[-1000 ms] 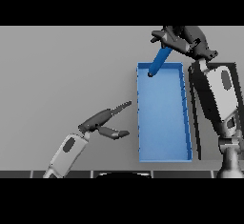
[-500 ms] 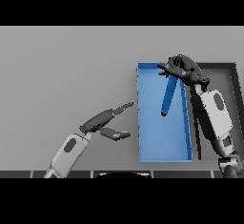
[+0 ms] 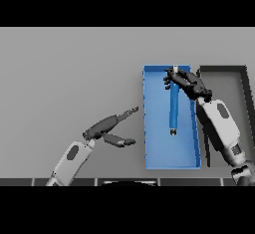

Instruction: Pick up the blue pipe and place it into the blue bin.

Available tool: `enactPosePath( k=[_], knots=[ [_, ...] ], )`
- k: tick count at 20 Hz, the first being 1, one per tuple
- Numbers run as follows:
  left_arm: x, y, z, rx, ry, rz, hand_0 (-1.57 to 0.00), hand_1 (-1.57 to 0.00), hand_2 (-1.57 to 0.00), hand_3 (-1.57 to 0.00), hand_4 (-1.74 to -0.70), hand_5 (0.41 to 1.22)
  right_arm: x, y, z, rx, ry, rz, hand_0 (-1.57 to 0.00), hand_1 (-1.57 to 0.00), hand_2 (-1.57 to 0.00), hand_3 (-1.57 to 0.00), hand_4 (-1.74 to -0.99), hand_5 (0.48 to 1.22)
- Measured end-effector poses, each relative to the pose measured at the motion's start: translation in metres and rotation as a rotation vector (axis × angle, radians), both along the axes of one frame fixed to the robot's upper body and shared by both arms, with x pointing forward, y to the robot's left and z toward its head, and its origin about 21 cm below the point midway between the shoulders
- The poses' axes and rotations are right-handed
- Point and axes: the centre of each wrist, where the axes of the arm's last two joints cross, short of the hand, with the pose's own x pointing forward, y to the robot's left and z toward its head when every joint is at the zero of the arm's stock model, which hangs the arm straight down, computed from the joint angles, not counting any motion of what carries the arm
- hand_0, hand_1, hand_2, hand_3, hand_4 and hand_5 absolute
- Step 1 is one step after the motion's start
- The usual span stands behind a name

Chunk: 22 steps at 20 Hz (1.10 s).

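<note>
The blue pipe (image 3: 174, 106) is in the blue bin (image 3: 157, 148), its long side along the bin's length and its near end low by the bin floor. My right hand (image 3: 188, 82) is over the pipe's far end, with its fingers (image 3: 167, 81) curled across it. My left hand (image 3: 105, 126) is open over the table just left of the blue bin, holding nothing and clear of the pipe.
A dark bin (image 3: 221, 68) stands right of the blue bin, and my right forearm (image 3: 219, 123) crosses over its near left side. Bare grey table (image 3: 64, 73) stretches to the left and far side.
My right hand brought the pipe from above the bin's far edge down into the blue bin. The pipe went from steeply tilted to nearly flat. The left hand barely moved.
</note>
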Motion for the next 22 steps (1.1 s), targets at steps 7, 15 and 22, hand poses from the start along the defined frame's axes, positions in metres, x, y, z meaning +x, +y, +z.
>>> enactPosePath(
  k=[7,15,22],
  knots=[
    [0.001,-0.003,0.003,-0.003,-0.005,0.005,0.0,0.0,0.0,0.0,-0.9,0.45,-0.003,0.005,-0.022,-0.286,0.142,0.195,-0.11,-0.1,-0.09,-0.08,-1.125,0.821],
    [0.003,-0.004,-0.002,-0.005,0.008,0.011,0.0,0.0,0.0,0.0,-0.92,0.464,-0.001,0.006,-0.028,-0.356,0.113,0.193,-0.02,-0.02,-0.02,-0.01,-1.123,0.689],
    [0.01,-0.001,-0.001,-0.012,0.014,0.006,0.0,0.0,0.0,0.0,-0.92,0.468,-0.002,0.005,-0.03,-0.346,0.108,0.219,-0.01,-0.01,-0.01,-0.01,-1.129,0.677]
  ],
)
